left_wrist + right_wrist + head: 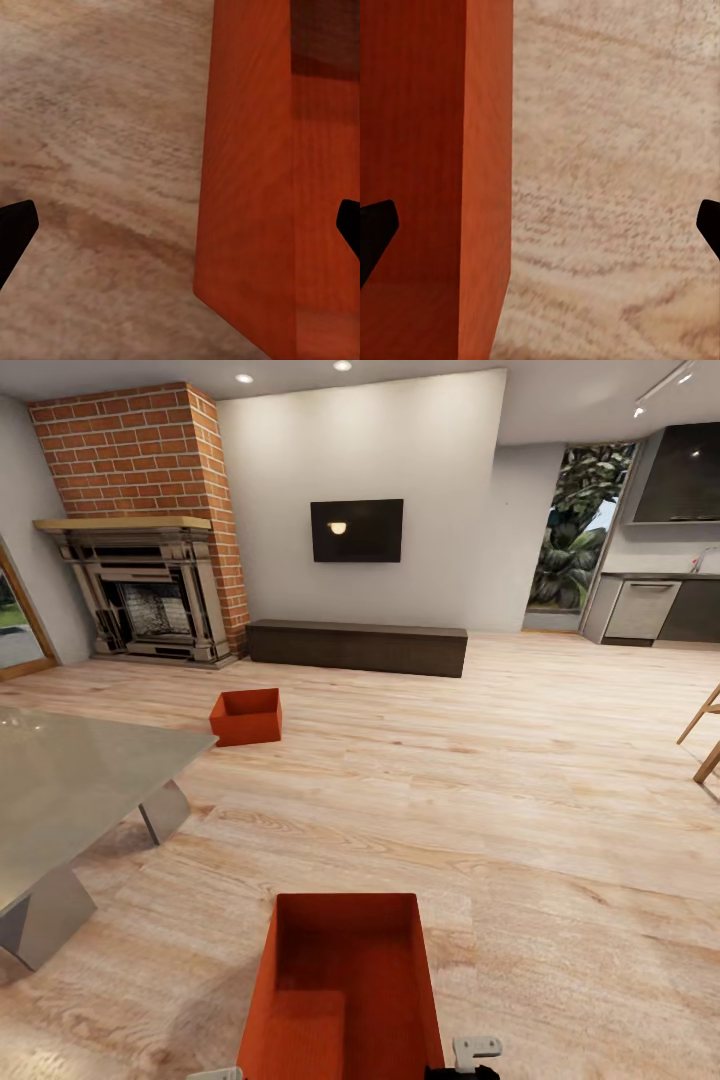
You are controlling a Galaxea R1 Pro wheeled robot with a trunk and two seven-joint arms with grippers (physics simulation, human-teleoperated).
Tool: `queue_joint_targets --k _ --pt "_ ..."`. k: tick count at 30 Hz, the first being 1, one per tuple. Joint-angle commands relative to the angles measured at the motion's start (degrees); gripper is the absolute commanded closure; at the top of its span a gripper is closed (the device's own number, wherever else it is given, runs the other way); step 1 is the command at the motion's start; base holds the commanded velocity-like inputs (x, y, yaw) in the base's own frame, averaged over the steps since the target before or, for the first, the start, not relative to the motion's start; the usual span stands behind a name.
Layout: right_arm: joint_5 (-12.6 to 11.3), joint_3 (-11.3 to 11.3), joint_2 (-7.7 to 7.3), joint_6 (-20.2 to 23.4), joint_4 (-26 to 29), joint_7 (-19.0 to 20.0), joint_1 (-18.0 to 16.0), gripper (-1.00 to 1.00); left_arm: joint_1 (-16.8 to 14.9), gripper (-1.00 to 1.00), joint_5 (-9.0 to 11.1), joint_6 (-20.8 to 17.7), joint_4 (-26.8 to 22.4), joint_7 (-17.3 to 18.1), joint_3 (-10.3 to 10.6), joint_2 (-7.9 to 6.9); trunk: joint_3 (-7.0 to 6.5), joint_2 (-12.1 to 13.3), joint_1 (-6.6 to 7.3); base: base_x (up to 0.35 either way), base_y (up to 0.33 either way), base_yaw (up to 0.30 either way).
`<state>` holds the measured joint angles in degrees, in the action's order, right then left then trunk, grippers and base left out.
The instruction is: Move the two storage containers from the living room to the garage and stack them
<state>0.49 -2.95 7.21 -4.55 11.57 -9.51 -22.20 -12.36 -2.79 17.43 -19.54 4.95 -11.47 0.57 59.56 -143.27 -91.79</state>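
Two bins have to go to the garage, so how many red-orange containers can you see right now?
2. The near container sits on the wood floor right below the head camera, its side walls between the fingers of both open grippers. The far container is beyond the glass table, toward the fireplace.

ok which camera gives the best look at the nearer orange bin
The head view: the near bin shows its open top and inside. The left wrist view and right wrist view each catch just one side wall, straddled by an open pincer.
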Motion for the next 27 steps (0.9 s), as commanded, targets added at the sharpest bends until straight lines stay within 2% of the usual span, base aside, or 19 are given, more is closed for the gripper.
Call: queue_joint_targets --k 1,11,15,27 --pt "0.04 -0.30 0.00 -0.11 -0.06 -0.33 -0.03 -1.00 -0.03 -1.00 -0.29 0.14 0.02 0.38 -0.49 0.05 0.05 -0.02 0.01 0.000 0.000 0.000" --pt "0.04 -0.30 0.00 -0.11 -0.06 -0.33 -0.03 -1.00 -0.03 -1.00 -0.29 0.14 0.02 0.37 -0.49 0.05 0.05 -0.02 0.01 0.000 0.000 0.000" --pt "0.04 -0.30 0.00 -0.11 -0.06 -0.33 -0.03 -1.00 -0.03 -1.00 -0.29 0.14 0.02 0.39 -0.49 0.05 0.94 -0.07 -0.09 0.000 0.000 0.000" --pt "0.04 -0.30 0.00 -0.11 -0.06 -0.33 -0.03 -1.00 -0.03 -1.00 -0.29 0.14 0.02 0.41 -0.49 0.05 0.94 -0.07 -0.09 0.000 0.000 0.000"
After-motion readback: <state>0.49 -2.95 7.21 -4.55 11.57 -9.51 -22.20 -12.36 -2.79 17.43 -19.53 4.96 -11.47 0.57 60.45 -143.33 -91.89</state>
